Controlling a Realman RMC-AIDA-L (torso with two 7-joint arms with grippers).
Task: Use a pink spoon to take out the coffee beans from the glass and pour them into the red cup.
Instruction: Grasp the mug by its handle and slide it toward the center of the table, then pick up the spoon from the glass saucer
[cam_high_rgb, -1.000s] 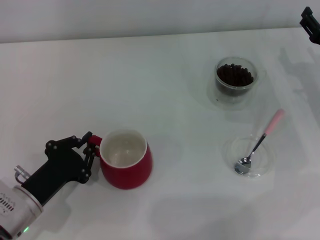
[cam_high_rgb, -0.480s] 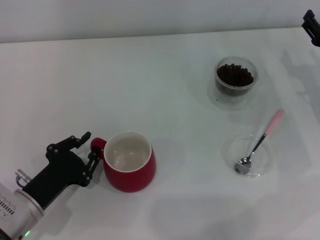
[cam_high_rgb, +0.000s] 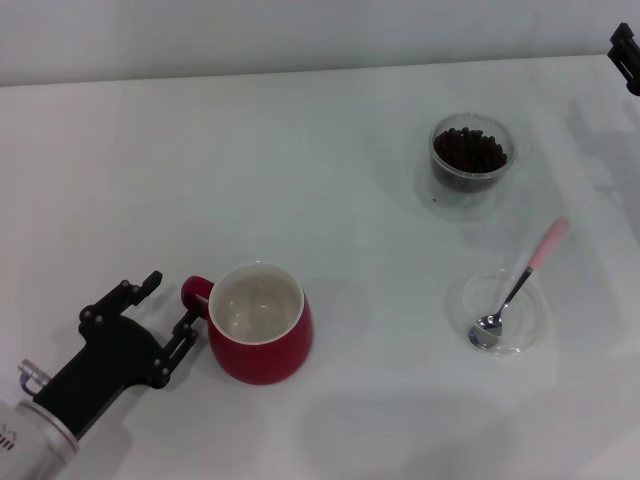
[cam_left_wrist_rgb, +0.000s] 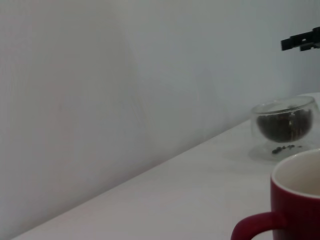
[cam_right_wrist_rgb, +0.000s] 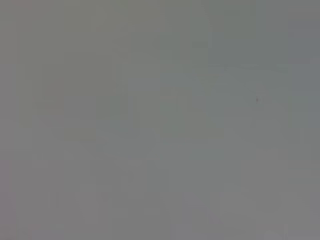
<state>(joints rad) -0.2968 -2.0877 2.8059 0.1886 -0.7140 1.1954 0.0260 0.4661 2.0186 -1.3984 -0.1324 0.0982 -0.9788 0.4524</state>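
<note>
Red cup: deep-red mug, off-white inside with no beans in it, loop handle turned toward the left gripper.
Left gripper: nearest the camera; fingers spread, one tip just beside the handle, the other held apart; nothing held.
Pink spoon: well away from the left gripper, on the mug's far side; metal bowl lies in a flat clear dish, pink handle propped over its rim.
Glass: farther off, beyond the spoon; upright, coffee beans heaped inside.
Right gripper: at the far edge, well clear of spoon and glass; finger state cannot be told.
Step in hand: judged preparatory; mug placed, spoon not yet taken.
Next move: calls for a gripper to close on the pink handle without tipping the dish, then carry the spoon to the glass.
</note>
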